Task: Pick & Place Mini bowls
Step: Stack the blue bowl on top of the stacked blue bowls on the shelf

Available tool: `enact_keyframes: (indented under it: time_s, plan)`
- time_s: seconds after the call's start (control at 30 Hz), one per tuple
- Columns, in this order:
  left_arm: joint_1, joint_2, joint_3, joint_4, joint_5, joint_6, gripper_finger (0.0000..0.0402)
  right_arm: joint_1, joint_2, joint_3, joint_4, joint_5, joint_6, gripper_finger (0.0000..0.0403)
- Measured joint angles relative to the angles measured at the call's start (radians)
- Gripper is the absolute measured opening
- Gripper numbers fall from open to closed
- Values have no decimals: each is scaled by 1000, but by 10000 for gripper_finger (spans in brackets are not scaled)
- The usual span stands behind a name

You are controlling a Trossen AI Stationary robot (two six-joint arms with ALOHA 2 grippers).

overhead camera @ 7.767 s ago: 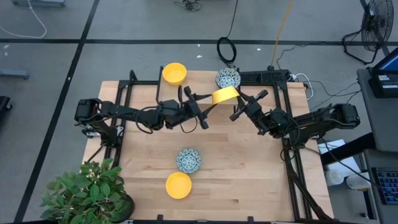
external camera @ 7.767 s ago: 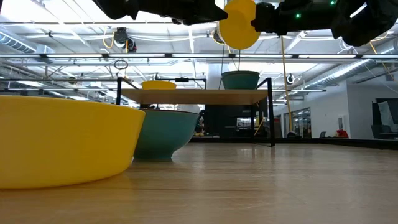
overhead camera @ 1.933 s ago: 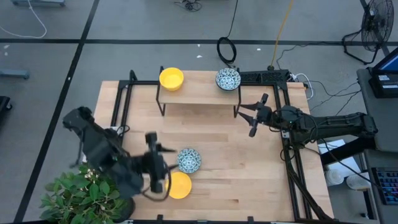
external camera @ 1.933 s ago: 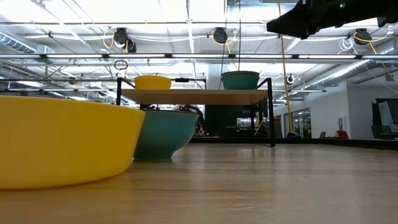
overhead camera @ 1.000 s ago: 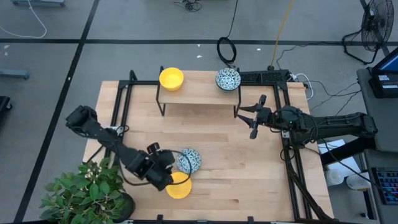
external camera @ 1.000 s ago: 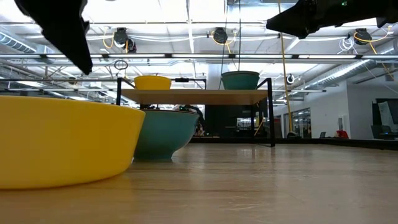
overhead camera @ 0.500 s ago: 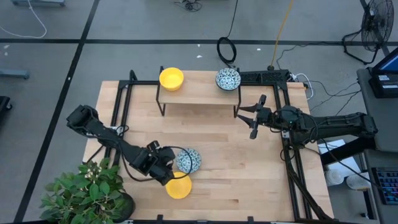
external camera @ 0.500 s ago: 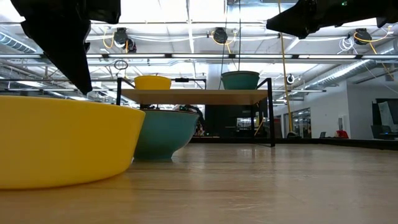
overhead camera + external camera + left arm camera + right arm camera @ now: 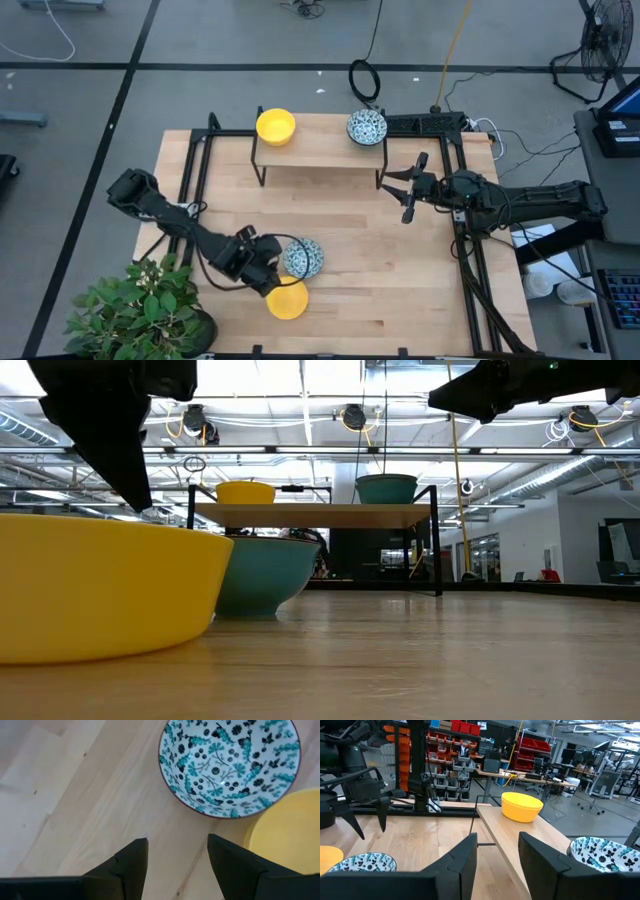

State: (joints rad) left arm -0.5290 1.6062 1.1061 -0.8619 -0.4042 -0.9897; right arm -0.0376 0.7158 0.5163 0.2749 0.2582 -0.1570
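Two mini bowls sit on the tabletop near its front edge: a white one with a blue-green pattern (image 9: pixel 302 258) (image 9: pixel 230 767) and, just nearer, a plain yellow one (image 9: pixel 287 299) (image 9: pixel 285 835). Their rims nearly meet. My left gripper (image 9: pixel 272 270) (image 9: pixel 177 855) hangs open just left of both, slanting down over bare wood, with nothing between its fingers. A second yellow bowl (image 9: pixel 276 127) (image 9: pixel 522 806) and a second patterned bowl (image 9: pixel 367 127) (image 9: pixel 600 854) stand on the raised shelf (image 9: pixel 320 148). My right gripper (image 9: pixel 405 190) (image 9: pixel 497 847) waits open and level, near the shelf's right end.
The shelf stands on black legs (image 9: pixel 258 170) at the table's far side. A potted plant (image 9: pixel 140 305) crowds the near left corner, close to my left arm. Bare wood (image 9: pixel 400 280) lies right of the two near bowls.
My left gripper has sunk a long way and travelled toward the patterned bowl on the table, then come to rest. Its fingers have stayed as wide apart. No bowl has moved.
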Motion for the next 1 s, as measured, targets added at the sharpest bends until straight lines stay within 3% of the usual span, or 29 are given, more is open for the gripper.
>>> enact_keyframes:
  time_s: [0.27,0.37,0.53,1.0]
  plan:
    - [36,11,-2,-2,19,-8,209,0,0,0,0,-1,0,130]
    - [46,12,-30,6,65,-23,209,0,0,0,0,-1,0,130]
    - [51,12,-79,27,50,-44,209,0,1,0,0,-1,0,130]
    - [131,12,-129,283,27,146,209,0,2,0,0,-2,0,130]
